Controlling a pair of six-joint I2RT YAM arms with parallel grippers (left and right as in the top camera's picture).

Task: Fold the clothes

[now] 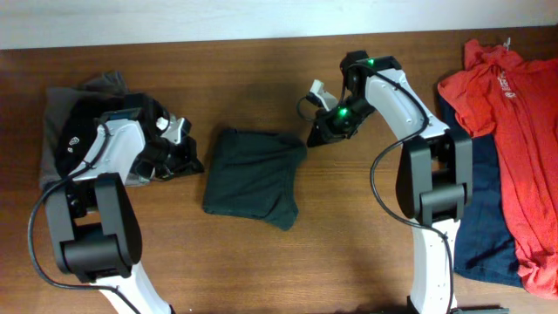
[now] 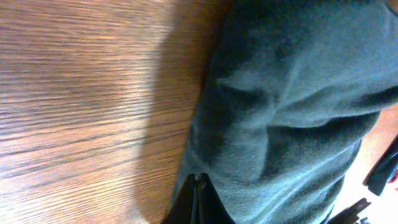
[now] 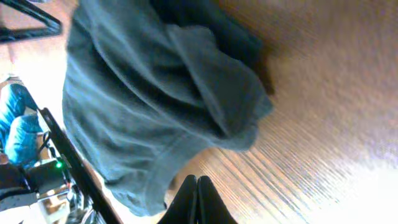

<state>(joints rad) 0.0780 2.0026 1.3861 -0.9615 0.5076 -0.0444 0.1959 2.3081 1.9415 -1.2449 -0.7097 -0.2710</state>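
T-shirt [image 1: 255,177] between both closed jaws

Wooden counter [image 1: 261,270] with clothes laid out on it

A folded dark green T-shirt [image 1: 253,177] lies mid-counter. Well to its left sits a heap of grey and black garments [image 1: 74,113]; far to its right a red garment [image 1: 514,113] overlaps a navy garment [image 1: 479,235].

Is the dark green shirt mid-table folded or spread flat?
Folded: the dark green shirt is a compact, roughly square bundle, layers overlapping.
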